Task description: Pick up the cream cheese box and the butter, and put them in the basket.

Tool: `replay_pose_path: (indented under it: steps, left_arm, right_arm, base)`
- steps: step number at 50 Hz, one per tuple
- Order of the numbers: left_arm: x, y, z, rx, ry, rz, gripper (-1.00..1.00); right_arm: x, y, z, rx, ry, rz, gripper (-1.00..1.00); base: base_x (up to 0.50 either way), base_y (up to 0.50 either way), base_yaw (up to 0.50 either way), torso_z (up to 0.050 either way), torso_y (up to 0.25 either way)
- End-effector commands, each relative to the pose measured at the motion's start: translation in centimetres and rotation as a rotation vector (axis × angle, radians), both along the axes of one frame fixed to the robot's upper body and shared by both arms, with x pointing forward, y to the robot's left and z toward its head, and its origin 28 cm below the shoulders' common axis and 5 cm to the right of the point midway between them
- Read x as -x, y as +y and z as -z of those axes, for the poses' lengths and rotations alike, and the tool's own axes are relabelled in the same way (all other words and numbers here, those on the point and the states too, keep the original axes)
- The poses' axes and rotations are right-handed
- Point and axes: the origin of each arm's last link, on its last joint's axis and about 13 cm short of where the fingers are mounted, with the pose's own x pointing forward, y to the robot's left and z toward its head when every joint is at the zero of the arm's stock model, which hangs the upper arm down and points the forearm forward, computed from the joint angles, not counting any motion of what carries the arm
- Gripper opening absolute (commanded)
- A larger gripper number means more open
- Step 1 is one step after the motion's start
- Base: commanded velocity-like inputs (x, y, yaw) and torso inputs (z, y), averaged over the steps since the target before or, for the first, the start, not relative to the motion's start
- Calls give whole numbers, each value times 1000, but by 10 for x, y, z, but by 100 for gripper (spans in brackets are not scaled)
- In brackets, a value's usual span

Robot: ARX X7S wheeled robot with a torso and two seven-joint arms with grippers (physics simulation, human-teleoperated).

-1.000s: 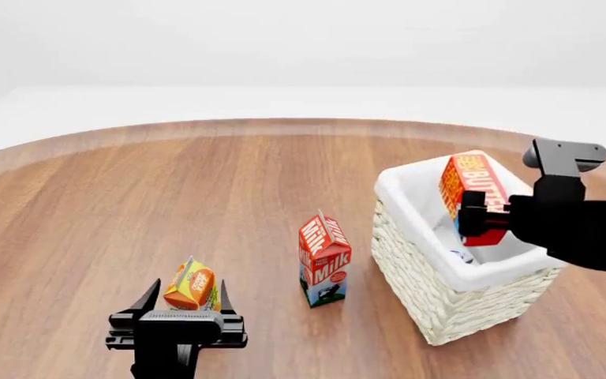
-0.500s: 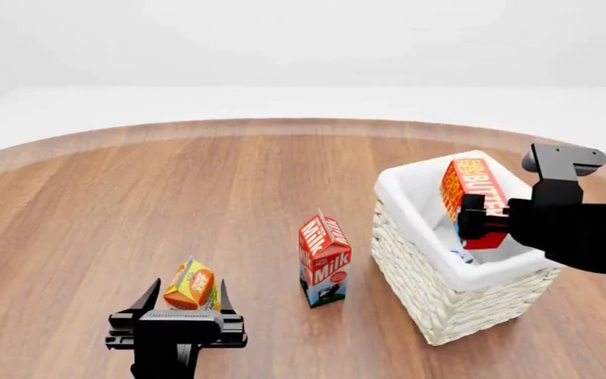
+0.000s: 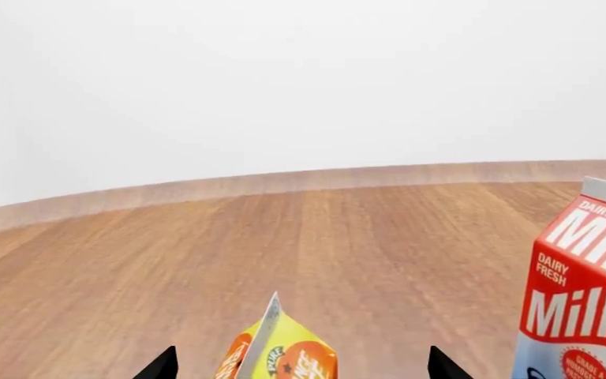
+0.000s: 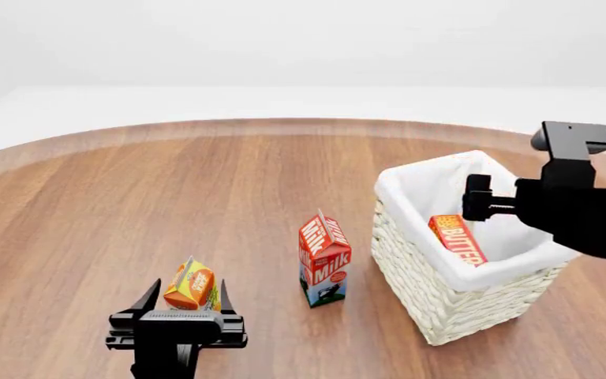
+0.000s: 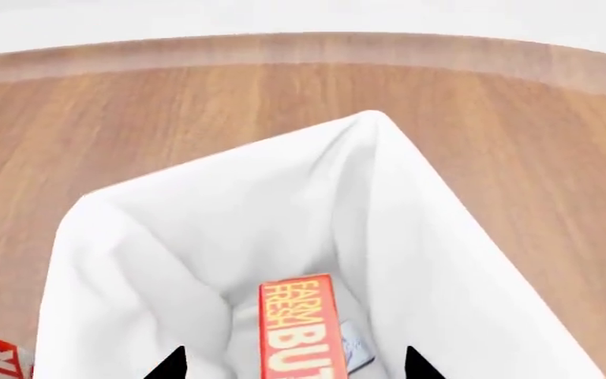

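Observation:
The butter [image 4: 457, 238] lies tilted inside the white wicker basket [image 4: 429, 300], leaning on the liner. In the right wrist view the butter [image 5: 301, 328] stands free between the wide-apart jaws, touched by neither. A sliver of the white-and-blue cream cheese box [image 5: 357, 353] shows beside it on the basket floor. My right gripper [image 4: 476, 207] hovers open and empty over the basket [image 5: 177, 237]; it also shows in the right wrist view [image 5: 293, 367]. My left gripper [image 4: 188, 294] is open and low at the table's front left.
An orange-green juice carton [image 4: 190, 286] stands just ahead of the left gripper [image 3: 301, 367], between its fingertips; it also shows in the left wrist view [image 3: 278, 355]. A red-and-white milk carton [image 4: 324, 259] stands left of the basket, also in the left wrist view [image 3: 582, 300].
The right gripper opened and let go of the butter, which dropped from above the rim into the basket. The right gripper rose slightly. The left arm has not moved.

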Motion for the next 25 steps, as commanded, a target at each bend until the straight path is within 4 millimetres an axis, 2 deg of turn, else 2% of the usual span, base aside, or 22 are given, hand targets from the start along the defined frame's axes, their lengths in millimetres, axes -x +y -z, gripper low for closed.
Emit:
replay_pose_path:
  steps: [1,11,25]
  left_arm:
    - [0,0,0,1,0,0,100]
    - [0,0,1,1,0,-1,100]
    - [-1,1,1,0,-1,-4,100]
  right_arm:
    - [3,3,-10,10,-38,-15,100]
    - [10,10,-11,-4,-95,-24,100]
    - [37,32,-18,38,-236,-40,100]
  base:
    - [0,0,0,0,0]
    - [0,0,0,0,0]
    - [0,0,0,0,0]
